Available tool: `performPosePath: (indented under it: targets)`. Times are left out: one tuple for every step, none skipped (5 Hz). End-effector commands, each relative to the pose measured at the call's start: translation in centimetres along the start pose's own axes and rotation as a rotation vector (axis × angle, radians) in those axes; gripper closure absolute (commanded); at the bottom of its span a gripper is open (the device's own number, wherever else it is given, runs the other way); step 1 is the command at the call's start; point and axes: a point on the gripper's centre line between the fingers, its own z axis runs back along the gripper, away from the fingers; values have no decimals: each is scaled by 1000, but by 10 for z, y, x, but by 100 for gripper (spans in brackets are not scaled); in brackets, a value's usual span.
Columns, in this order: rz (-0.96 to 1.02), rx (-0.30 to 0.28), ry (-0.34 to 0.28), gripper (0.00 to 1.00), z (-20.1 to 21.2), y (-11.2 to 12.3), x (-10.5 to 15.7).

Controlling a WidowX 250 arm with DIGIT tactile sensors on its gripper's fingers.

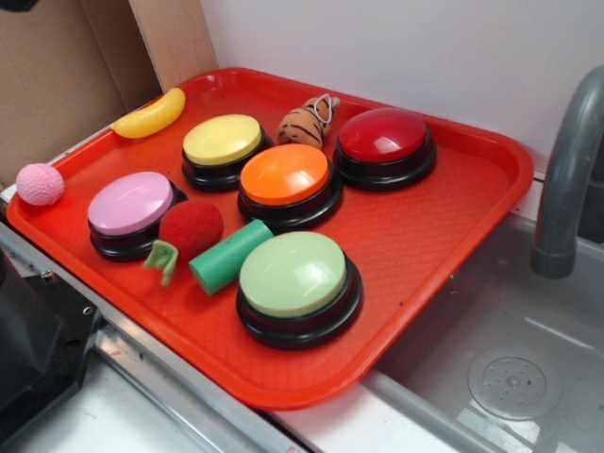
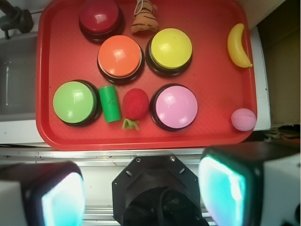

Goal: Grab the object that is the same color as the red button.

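Exterior view gave me the whole red tray from the side, with no arm or tool in sight. The red button sat at the far right of the tray, and the matching red toy fruit lay toward the near edge, wedged between the pink button and the green cylinder, apparently touching both. Its green stem pointed toward the tray's near rim. From this angle I could read heights: the fruit stood about level with the button domes, so I judged a descent would need to be straight down, with little room for a sideways approach.

Wrist view looked down on the same tray from well above. The tool appeared only as two blurred pads at the bottom corners, spread wide apart, holding nothing. Here the toy fruit showed its real clearances, which the side view hid: the cylinder on one side, the pink button on the other, and the orange button just beyond. I reckoned the pads should straddle the fruit along the stem line, where free tray showed, not across the crowded flanks. The dark red button lay at the top edge, well apart. The pink ball sat in the tray's corner.
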Motion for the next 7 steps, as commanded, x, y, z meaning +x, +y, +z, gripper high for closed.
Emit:
performPosePath:
  targets:
    - [0,0,0,0,0,0,0]
    - [113,14,9,0,-22,-3,7]
    - [338,25,30,0,-55,-7,14]
    - [586,68,42,0,-94,-10,22]
    - [782,11,0,0,-128,-8,30]
    - [866,24,-22,0,-153,-2,31]
    - [940,28,-66,0,-168,5,29]
